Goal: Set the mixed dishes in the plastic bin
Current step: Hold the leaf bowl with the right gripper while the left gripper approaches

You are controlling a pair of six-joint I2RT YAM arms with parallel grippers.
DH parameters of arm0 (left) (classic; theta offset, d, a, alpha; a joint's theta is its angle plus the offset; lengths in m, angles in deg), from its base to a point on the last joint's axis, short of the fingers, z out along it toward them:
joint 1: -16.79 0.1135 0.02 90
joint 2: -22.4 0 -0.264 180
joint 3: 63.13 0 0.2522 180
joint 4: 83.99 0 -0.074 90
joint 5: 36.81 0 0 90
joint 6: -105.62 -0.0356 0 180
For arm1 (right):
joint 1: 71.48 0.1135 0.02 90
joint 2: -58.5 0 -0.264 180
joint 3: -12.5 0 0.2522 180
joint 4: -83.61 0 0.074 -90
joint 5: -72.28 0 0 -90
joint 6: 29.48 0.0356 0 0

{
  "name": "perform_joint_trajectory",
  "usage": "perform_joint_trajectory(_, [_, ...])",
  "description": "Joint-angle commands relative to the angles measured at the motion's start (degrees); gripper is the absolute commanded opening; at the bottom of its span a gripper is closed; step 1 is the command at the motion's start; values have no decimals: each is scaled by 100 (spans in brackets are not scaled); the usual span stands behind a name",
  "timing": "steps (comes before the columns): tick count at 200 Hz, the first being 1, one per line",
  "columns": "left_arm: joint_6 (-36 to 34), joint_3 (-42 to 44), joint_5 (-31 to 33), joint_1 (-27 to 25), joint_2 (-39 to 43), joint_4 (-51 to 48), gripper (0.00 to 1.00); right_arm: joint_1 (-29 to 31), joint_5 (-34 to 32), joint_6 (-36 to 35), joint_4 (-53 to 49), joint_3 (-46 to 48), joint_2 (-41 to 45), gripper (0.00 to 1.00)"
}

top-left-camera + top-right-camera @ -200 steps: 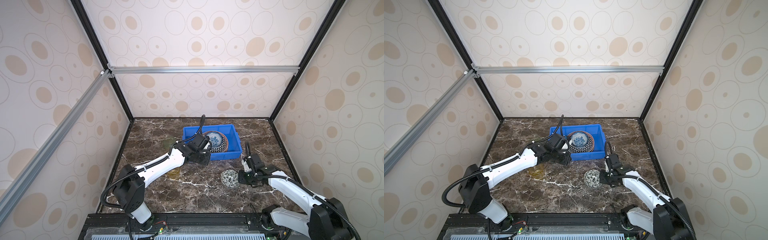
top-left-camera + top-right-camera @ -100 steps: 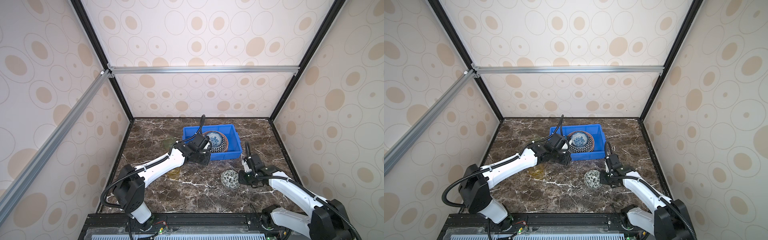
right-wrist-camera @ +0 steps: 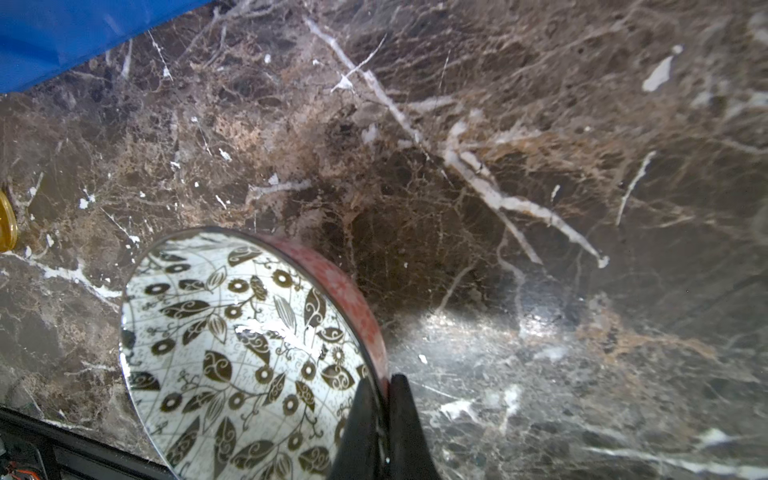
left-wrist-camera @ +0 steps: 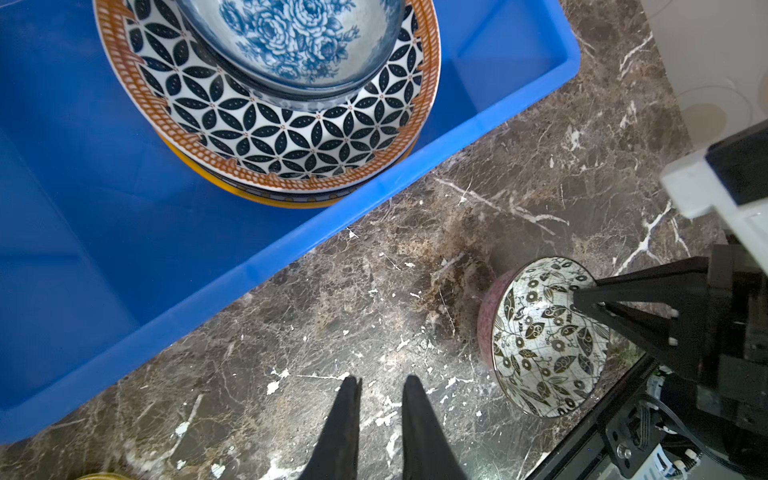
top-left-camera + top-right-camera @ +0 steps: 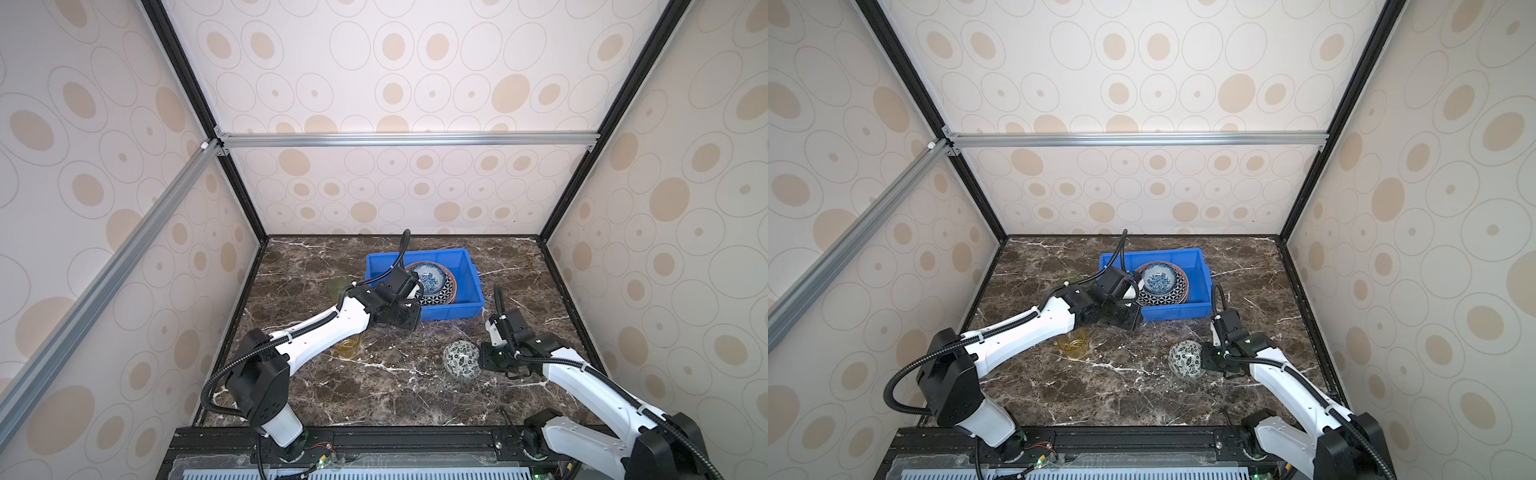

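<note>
Bare counter [image 4: 332, 291] lies under your left hand [image 4: 381, 379], between the near wall of the blue bin [image 4: 83, 208] and the tilted black-and-white bowl [image 4: 544, 332] your right hand [image 3: 382, 380] pinches. In the bin, stacked plates [image 4: 270, 137] leave both ends free.

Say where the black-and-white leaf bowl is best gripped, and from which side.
Grip the bowl by its thin rim wall, one finger inside, one outside, coming from the robot's right: it looks too wide to span, and the right gripper pinches it there.

- Left arm [image 5: 332, 328]: white shells, black joints, black ribbed cable [image 5: 402, 249].
- Right arm [image 5: 582, 378]: alike, white cable ties [image 5: 583, 366].
- Shoulder housings [image 5: 257, 386]: black, boxy.
- Fingers [image 4: 343, 428]: black, tapered.
</note>
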Motion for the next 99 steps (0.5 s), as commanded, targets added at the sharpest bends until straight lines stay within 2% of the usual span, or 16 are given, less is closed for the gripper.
perform_joint_trajectory(1, [50, 8, -13, -32, 200, 30, 20, 58, 41, -3, -87, -228, 185, 0])
perform_joint_trajectory(99, [33, -1, -13, -67, 416, 4, 22, 123, 61, 187, -229, -665, 355, 0])
